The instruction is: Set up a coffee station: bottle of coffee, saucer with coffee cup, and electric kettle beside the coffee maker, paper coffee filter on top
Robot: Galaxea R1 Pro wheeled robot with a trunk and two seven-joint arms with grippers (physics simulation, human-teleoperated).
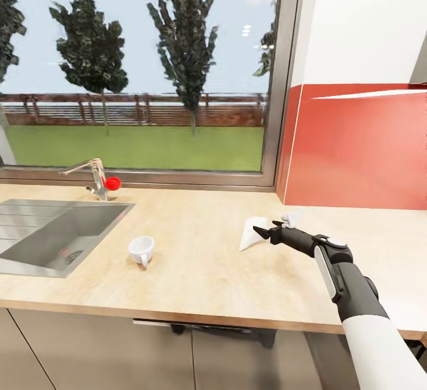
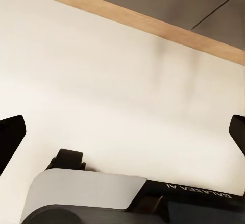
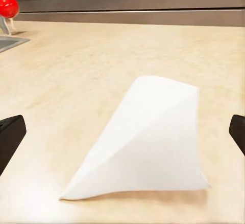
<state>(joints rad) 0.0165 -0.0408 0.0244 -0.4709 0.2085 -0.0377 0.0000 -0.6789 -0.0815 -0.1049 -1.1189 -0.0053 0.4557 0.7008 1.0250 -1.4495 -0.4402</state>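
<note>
Now our right gripper hangs wide open just beside the paper coffee filter, which lies flat mid-countertop, directly ahead between our fingers, toward the sink.

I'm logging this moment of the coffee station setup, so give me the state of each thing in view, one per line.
paper coffee filter: lying flat on the countertop, just ahead of the right gripper, not held.
coffee cup: standing upright on the countertop, near the sink, no saucer under it.
right gripper: open, fingers wide either side of the filter.
left gripper: open, holding nothing.
faucet: no water seen running.
sink: looks dry.
</note>
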